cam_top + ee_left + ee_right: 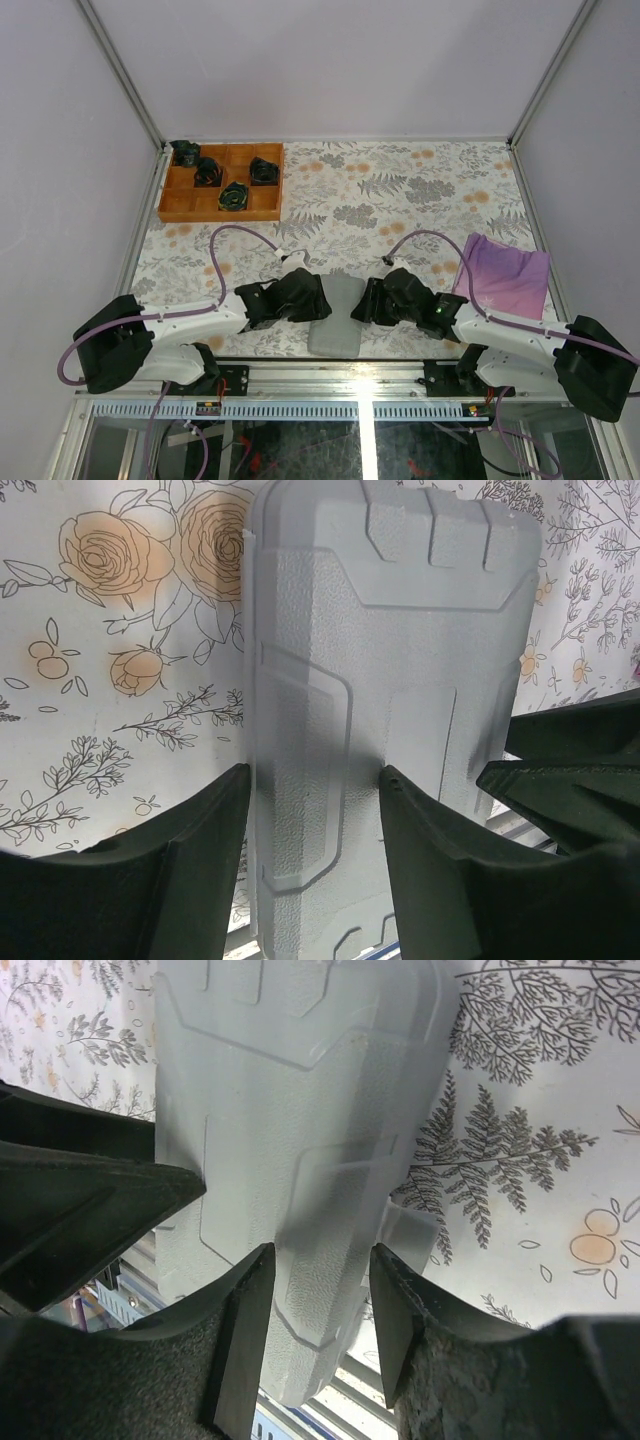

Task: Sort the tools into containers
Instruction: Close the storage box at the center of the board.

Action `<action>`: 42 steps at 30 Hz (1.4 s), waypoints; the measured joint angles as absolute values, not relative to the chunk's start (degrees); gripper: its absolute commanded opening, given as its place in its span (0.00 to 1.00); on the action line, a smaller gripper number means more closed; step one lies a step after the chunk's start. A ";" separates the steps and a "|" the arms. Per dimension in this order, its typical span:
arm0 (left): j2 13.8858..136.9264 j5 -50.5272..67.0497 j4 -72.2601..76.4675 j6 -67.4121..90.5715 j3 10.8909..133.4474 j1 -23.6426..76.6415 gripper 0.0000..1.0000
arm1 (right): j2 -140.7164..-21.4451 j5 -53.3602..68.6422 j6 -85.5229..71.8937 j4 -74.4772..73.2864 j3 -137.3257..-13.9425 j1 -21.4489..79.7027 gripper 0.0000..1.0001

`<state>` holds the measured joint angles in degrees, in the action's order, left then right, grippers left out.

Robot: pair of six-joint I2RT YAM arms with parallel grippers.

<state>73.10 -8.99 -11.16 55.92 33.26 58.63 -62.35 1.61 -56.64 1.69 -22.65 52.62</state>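
The container, a flat grey plastic case, lies closed on the floral table by its front edge, between my two grippers. My left gripper is closed on the case's left side. In the left wrist view one finger is at the left rim and the other over the lid. My right gripper is open over the right side. In the right wrist view its fingers straddle a raised strip of the lid, next to a pale side tab. No tools are in view.
A wooden compartment tray with several black round items stands at the back left. A purple cloth lies at the right. The case's near end reaches the metal rail at the table's front edge. Grey walls enclose the table.
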 measured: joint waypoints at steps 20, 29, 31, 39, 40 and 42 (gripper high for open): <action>73.32 -8.99 -11.00 56.53 33.28 58.83 0.46 | -64.49 -0.36 -60.05 1.08 -23.20 53.10 0.58; 73.87 -8.56 -11.16 56.49 33.69 58.85 0.44 | -64.16 0.49 -62.54 6.72 -19.92 53.08 0.60; 74.02 -8.56 -11.16 56.49 33.69 58.89 0.43 | -64.14 0.73 -63.29 8.21 -19.00 53.06 0.60; 74.56 -8.62 -11.18 56.49 33.98 59.11 0.38 | -64.40 1.76 -66.17 15.18 -15.25 52.75 0.58; 74.65 -8.62 -11.20 56.49 34.04 59.16 0.37 | -64.55 1.80 -66.32 16.05 -14.87 52.75 0.58; 74.74 -8.62 -11.22 56.45 34.09 59.18 0.36 | -64.86 2.09 -66.63 18.11 -13.87 52.64 0.57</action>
